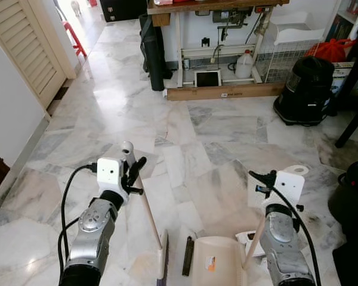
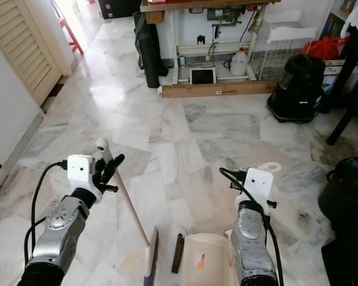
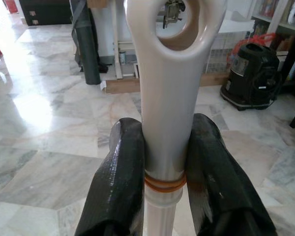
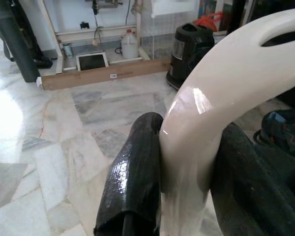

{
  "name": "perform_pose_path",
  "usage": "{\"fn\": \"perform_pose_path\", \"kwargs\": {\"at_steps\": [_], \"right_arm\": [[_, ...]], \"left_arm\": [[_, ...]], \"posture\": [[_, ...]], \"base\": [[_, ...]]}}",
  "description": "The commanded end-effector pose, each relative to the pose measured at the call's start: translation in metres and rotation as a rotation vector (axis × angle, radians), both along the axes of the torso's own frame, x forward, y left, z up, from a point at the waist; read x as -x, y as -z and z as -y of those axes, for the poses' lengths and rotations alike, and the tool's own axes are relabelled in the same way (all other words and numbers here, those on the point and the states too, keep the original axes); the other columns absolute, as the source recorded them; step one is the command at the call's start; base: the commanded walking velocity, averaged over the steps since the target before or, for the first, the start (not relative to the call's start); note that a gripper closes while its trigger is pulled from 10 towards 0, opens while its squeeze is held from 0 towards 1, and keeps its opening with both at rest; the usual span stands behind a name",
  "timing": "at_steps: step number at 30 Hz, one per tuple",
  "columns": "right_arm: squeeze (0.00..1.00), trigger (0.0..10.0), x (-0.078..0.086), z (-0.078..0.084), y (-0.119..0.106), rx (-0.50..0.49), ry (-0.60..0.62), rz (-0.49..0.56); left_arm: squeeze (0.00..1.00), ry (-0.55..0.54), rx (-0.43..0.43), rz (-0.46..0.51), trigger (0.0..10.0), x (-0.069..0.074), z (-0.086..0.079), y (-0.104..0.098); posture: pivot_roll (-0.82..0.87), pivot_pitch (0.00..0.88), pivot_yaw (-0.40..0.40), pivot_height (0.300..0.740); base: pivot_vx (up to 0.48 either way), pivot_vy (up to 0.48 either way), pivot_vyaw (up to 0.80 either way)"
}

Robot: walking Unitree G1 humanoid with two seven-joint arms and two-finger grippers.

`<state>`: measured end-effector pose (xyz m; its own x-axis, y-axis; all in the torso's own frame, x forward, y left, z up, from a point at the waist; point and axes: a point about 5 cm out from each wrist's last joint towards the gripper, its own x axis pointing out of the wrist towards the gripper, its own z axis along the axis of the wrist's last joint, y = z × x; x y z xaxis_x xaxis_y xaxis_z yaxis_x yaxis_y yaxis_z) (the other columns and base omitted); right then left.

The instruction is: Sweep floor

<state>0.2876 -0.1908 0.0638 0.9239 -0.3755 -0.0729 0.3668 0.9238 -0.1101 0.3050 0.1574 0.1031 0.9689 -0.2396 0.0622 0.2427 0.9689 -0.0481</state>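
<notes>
My left gripper [image 1: 135,173] is shut on the pale broom handle [image 1: 147,210], near its rounded top end with a hanging hole [image 3: 175,22]. The handle slants down to the broom head [image 1: 161,263] on the marble floor [image 1: 215,149] at the bottom of the view. Both black fingers [image 3: 122,172] press the handle's sides just above an orange ring. My right gripper [image 1: 266,180] is shut on the white looped handle [image 4: 221,78] of the dustpan [image 1: 218,262]. The cream pan rests on the floor beside the broom head, with a dark narrow strip [image 1: 188,256] between them.
A black vacuum canister [image 1: 304,89] stands far right, a long wooden board [image 1: 224,91] under a workbench ahead, a black rolled bag [image 1: 155,53] to its left. A louvred door [image 1: 24,47] is far left. Another black object [image 1: 352,190] sits close on my right.
</notes>
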Motion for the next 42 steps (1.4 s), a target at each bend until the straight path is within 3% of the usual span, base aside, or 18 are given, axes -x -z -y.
{"fn": "perform_pose_path", "kwargs": {"at_steps": [1,23,35,42], "right_arm": [[0.00,10.0,0.001,-0.004,0.001,0.015,-0.023,0.009],[0.00,10.0,0.019,-0.007,0.041,0.052,-0.035,-0.073],[0.00,10.0,0.020,-0.013,0.046,0.047,-0.035,-0.067],[0.00,10.0,0.020,-0.012,0.046,0.048,-0.034,-0.060]], "left_arm": [[0.00,-0.019,0.007,0.046,10.0,-0.003,-0.004,-0.010],[0.00,-0.023,0.014,0.047,10.0,-0.004,-0.001,-0.010],[0.00,0.002,0.053,-0.010,10.0,-0.013,0.002,-0.005],[0.00,0.027,0.000,-0.021,10.0,-0.015,0.000,-0.003]], "posture": [[0.12,0.029,0.092,0.740],[0.12,0.027,0.097,0.740],[0.12,0.026,0.104,0.740],[0.11,0.020,0.105,0.740]], "base": [[0.000,0.000,0.00],[0.000,0.000,0.00],[0.000,0.000,0.00],[0.000,0.000,0.00]]}}
